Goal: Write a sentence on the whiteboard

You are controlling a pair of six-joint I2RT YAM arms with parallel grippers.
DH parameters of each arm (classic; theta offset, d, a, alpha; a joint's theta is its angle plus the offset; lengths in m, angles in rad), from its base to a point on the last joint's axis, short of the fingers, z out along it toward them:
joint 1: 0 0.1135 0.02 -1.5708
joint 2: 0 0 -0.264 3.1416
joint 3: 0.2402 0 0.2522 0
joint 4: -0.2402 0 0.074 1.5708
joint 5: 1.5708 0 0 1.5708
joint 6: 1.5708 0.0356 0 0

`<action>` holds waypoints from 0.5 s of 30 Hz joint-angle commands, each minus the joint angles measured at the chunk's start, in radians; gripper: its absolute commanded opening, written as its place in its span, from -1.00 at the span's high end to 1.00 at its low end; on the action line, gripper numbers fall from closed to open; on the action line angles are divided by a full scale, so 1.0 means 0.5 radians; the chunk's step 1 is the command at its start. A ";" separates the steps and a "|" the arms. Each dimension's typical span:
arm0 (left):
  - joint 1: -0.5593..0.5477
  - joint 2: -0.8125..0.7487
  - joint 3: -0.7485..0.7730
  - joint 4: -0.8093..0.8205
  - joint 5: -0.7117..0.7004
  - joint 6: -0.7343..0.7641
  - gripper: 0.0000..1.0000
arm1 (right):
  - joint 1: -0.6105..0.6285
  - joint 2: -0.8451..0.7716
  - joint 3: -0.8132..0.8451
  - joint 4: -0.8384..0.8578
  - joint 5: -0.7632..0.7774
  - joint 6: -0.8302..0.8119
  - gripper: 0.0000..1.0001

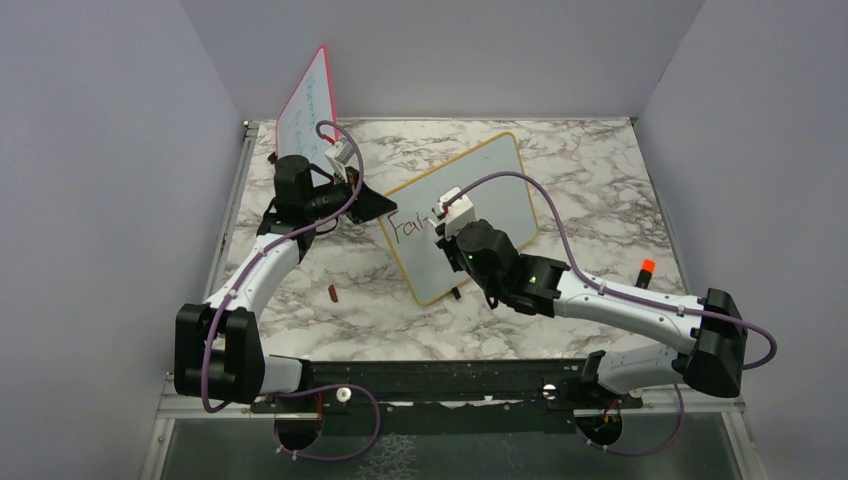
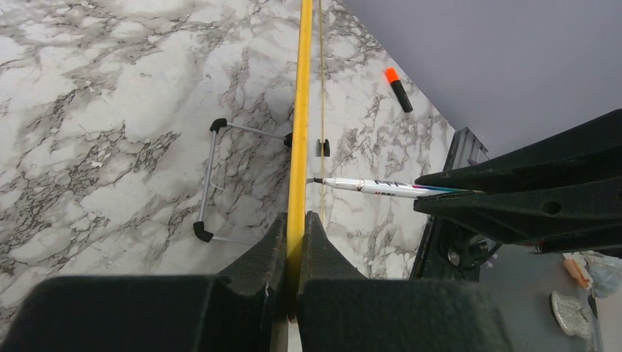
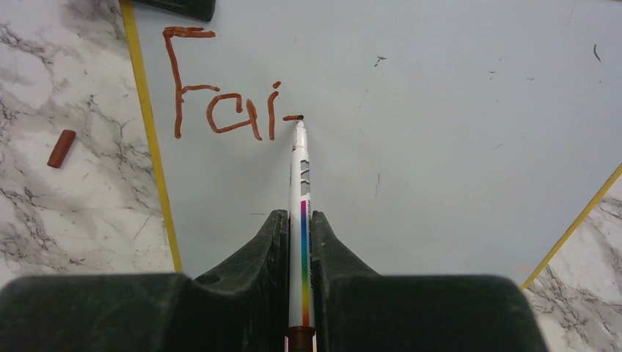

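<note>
The whiteboard (image 1: 500, 190) with a yellow-orange frame stands tilted mid-table. My left gripper (image 1: 378, 205) is shut on its left edge; in the left wrist view the yellow frame (image 2: 299, 110) runs between the fingers. My right gripper (image 1: 447, 232) is shut on a white marker (image 3: 300, 183) with a rainbow stripe, tip touching the board. Dark red letters "Fai" and a short dash (image 3: 220, 110) are written there; they also show in the top view (image 1: 408, 228).
A red-framed board (image 1: 308, 100) with faint writing leans at the back left. A dark red marker cap (image 1: 332, 293) lies on the marble left of the board. An orange-capped marker (image 1: 646, 270) lies at the right. Grey walls enclose the table.
</note>
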 commanded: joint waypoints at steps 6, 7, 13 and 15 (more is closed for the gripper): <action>-0.052 0.038 -0.013 -0.154 0.027 0.114 1.00 | -0.053 -0.017 0.001 -0.005 0.113 0.030 0.99; -0.052 0.039 -0.013 -0.155 0.027 0.114 1.00 | -0.053 -0.018 0.006 -0.007 0.112 0.031 0.99; -0.052 0.039 -0.013 -0.156 0.024 0.114 1.00 | -0.053 -0.077 0.005 0.007 -0.030 0.013 0.99; -0.052 0.041 -0.013 -0.157 0.024 0.114 1.00 | -0.053 -0.102 0.004 0.030 -0.090 0.000 0.99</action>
